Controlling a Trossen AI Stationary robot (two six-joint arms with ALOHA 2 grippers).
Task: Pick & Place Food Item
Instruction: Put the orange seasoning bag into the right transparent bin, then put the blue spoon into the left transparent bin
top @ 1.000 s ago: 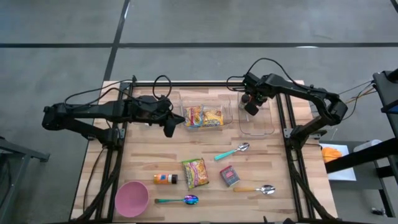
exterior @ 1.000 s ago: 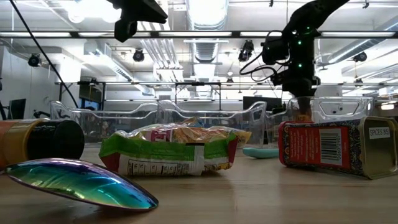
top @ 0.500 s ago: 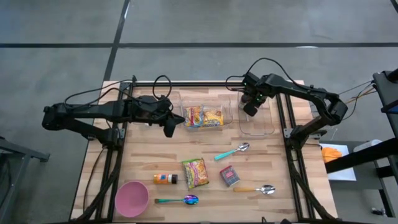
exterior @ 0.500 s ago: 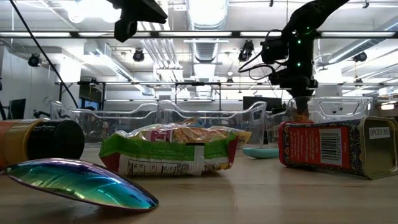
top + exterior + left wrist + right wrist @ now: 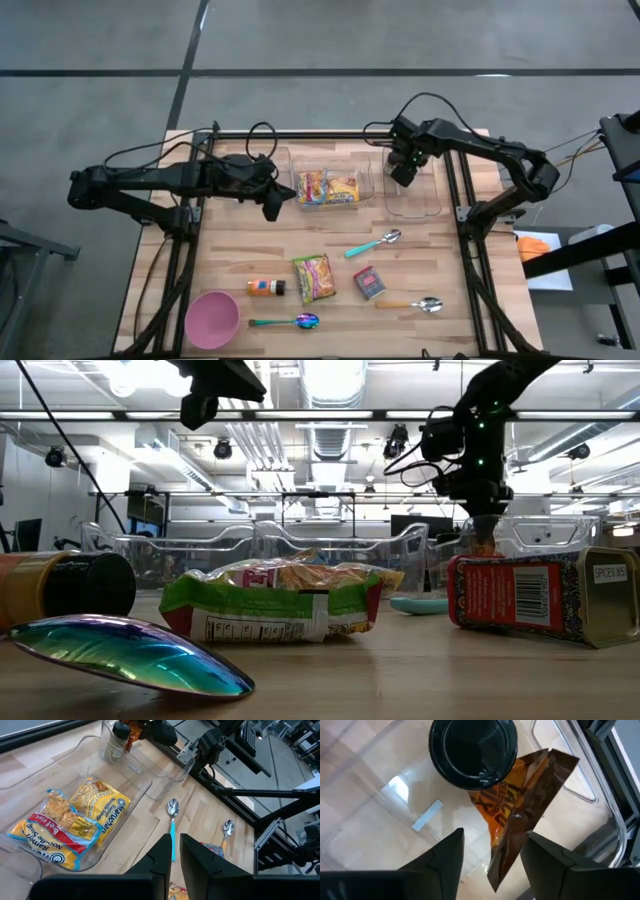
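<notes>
The right gripper [image 5: 492,852] hangs nose-down over the far end of the right-hand clear bin [image 5: 420,200], its fingers parted with a plain gap between them and nothing clamped. Directly below that gap lies an orange-brown snack packet [image 5: 520,815], resting on the bin's floor beside a black-lidded jar [image 5: 472,750] that stands upright in the same bin; the packet leans against the jar. From the right wrist view the packet's lower tip runs down between the two fingers, but whether either pad touches it cannot be told.

The left gripper [image 5: 172,852] waits above the tabletop [image 5: 250,250] just beside the neighbouring clear bin [image 5: 150,785], its fingers nearly together and holding nothing. That bin holds ramen noodle packets [image 5: 70,827].
</notes>
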